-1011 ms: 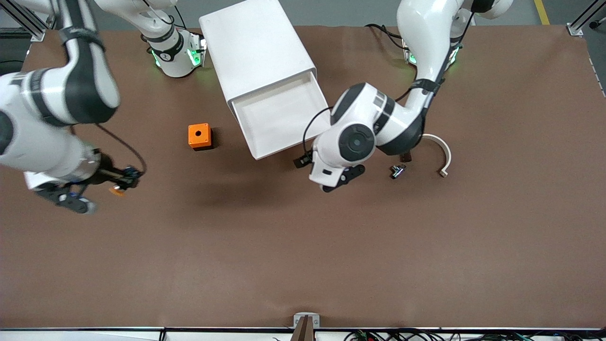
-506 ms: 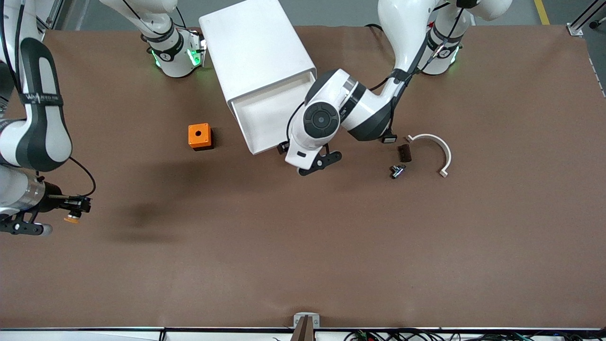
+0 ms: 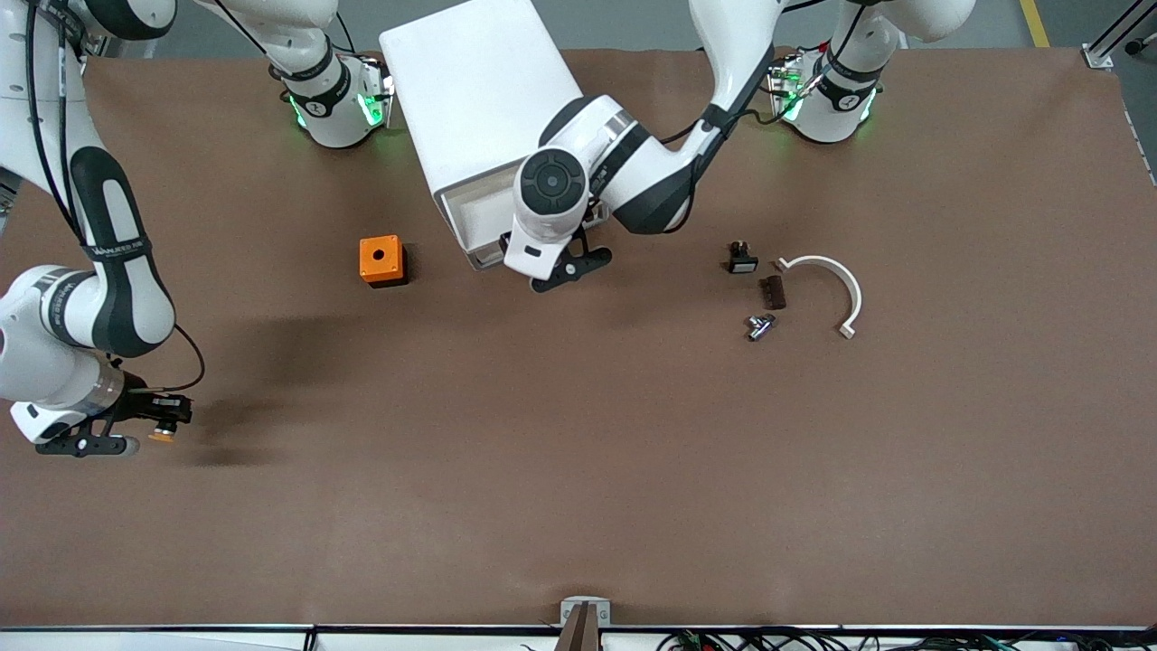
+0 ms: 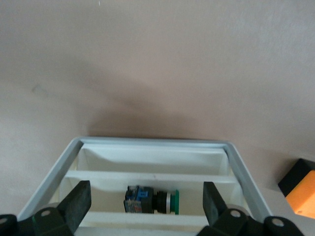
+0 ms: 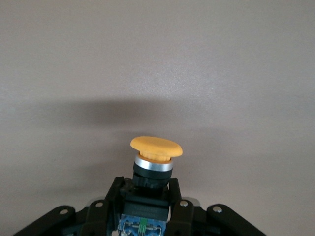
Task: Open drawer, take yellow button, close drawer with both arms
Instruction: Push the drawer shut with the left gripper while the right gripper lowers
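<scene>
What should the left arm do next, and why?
Probably keep pushing the drawer shut. The left gripper is open at its front edge, the drawer still sticks out of the cabinet, and the right gripper already holds the button over the table.

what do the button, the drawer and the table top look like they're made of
Button: matte orange cap, probably plastic, above a shiny ring that looks metallic and a black body; held by the right gripper.
Drawer: smooth white walls and dividers, likely plastic; the left gripper is at its front.
Table: dull brown surface without glare, possibly a mat or laminate.
</scene>
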Action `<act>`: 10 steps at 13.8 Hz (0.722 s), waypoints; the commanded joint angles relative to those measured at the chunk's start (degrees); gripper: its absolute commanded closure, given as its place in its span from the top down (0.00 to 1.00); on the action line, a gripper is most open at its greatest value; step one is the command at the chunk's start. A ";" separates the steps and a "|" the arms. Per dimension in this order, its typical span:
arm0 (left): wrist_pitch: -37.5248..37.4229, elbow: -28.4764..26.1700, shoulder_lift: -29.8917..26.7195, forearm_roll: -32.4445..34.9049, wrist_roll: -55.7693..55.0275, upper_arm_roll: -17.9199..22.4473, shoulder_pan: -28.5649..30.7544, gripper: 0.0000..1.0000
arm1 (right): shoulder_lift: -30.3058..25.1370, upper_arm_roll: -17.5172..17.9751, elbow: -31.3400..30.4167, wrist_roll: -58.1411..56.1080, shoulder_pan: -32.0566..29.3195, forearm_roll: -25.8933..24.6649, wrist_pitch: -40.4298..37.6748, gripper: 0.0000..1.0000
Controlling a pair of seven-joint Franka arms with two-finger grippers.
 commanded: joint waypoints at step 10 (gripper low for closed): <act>0.93 -2.54 -0.40 0.67 -5.18 0.13 -7.38 1.00 | 5.96 1.46 2.11 -8.19 -1.67 0.16 5.70 0.00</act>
